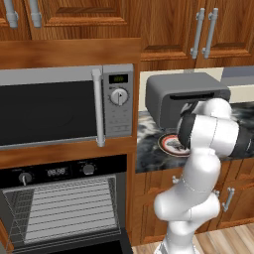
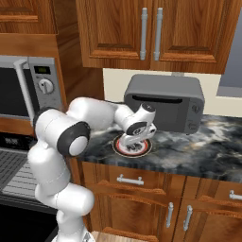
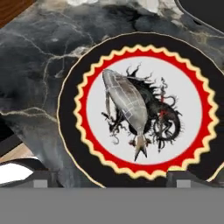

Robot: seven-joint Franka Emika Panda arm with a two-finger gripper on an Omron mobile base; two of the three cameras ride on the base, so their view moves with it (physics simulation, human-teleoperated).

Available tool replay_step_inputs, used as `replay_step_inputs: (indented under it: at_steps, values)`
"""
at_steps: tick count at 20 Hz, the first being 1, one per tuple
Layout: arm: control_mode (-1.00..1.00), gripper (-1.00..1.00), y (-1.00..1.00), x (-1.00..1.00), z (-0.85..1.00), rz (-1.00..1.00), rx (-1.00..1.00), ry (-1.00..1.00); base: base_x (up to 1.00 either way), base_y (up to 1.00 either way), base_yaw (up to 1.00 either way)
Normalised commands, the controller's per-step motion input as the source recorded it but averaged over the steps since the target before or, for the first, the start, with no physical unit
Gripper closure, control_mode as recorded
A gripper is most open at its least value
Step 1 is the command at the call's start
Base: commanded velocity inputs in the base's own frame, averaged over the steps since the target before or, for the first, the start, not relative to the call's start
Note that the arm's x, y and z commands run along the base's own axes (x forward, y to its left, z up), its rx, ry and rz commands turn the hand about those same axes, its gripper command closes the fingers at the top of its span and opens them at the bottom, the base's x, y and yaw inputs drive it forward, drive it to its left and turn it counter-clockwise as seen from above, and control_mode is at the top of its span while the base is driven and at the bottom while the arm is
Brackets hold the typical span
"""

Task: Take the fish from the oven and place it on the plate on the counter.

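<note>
You see the fish [image 3: 126, 106] lying flat on the plate [image 3: 72, 94] on the counter [image 3: 35, 65]; gripper [image 3: 109, 179] hovers above, jaws apart, empty. Placement looks done; only retreat remains.

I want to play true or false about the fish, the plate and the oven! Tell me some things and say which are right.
1. The fish lies on the plate. True.
2. The plate sits inside the oven. False: it sits on the counter, in front of the toaster oven.
3. The pincer grips the fish. False: its tips are apart, above the plate, with the fish lying free.
4. The oven door is open, showing wire racks. True.
5. The microwave is below the oven. False: it is above it.
</note>
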Motion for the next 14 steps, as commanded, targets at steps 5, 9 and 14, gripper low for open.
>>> replay_step_inputs:
  at_steps: [5, 9, 14]
  values:
    - [-1.00, -1.00, 0.10, -0.76, 0.52, -0.01, 0.00, 0.01, 0.00, 0.00, 0.00]
    - [-1.00, -1.00, 0.52, -0.80, 0.33, -0.05, -0.02, 0.05, 0.00, 0.00, 0.00]
    - [-1.00, -1.00, 0.57, -1.00, 0.21, -0.09, -0.01, 0.01, 0.00, 0.00, 0.00]
